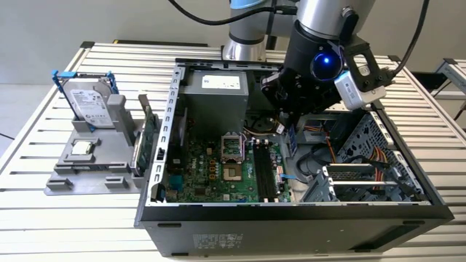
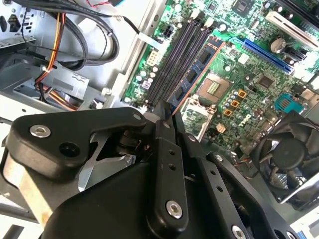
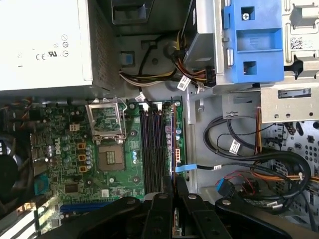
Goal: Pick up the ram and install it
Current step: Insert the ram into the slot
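Gripping the ram [image 2: 195, 69] by its upper edge, the fingers [image 2: 165, 130] are closed on it above the motherboard [image 2: 249, 74], beside the memory slots [image 2: 172, 59]. It looks light, stiff and thin but fragile; edge-holds seem safest, away from chips and contacts.

the gripper [image 2: 167, 122] looks like matt black plastic with shiny metal screws. the ram [image 2: 197, 69] it pinches is a thin blue board with small black chips. the motherboard [image 3: 65, 164] is glossy green. the case [image 1: 291, 226] is dull grey sheet metal on a ribbed metal table [image 1: 43, 218].
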Controlling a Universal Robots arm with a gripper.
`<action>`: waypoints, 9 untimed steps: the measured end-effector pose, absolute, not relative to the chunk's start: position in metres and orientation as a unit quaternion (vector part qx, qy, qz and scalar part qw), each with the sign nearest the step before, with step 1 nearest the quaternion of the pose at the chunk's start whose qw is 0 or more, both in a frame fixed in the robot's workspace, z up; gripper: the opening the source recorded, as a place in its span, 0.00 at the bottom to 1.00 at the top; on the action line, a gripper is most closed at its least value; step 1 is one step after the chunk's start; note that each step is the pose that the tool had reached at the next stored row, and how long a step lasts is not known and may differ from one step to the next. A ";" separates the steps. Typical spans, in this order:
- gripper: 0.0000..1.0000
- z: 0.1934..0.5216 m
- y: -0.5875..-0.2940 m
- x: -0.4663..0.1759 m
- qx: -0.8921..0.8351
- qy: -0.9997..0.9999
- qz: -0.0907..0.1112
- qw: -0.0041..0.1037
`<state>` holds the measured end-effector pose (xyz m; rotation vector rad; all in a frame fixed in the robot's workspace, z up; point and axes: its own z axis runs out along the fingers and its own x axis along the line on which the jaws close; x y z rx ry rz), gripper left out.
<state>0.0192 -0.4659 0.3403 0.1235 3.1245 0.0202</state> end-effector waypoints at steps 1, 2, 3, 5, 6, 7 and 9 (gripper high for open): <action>0.00 0.339 -0.466 0.019 0.039 0.999 0.007 0.007; 0.00 0.338 -0.466 0.019 0.039 0.999 0.007 0.007; 0.00 0.336 -0.466 0.019 0.039 0.999 0.007 0.007; 0.00 0.334 -0.466 0.019 0.039 0.999 0.007 0.007; 0.00 0.333 -0.466 0.019 0.039 0.999 0.007 0.007; 0.00 0.332 -0.466 0.019 0.039 0.999 0.007 0.007; 0.00 0.328 -0.466 0.019 0.039 0.999 0.007 0.007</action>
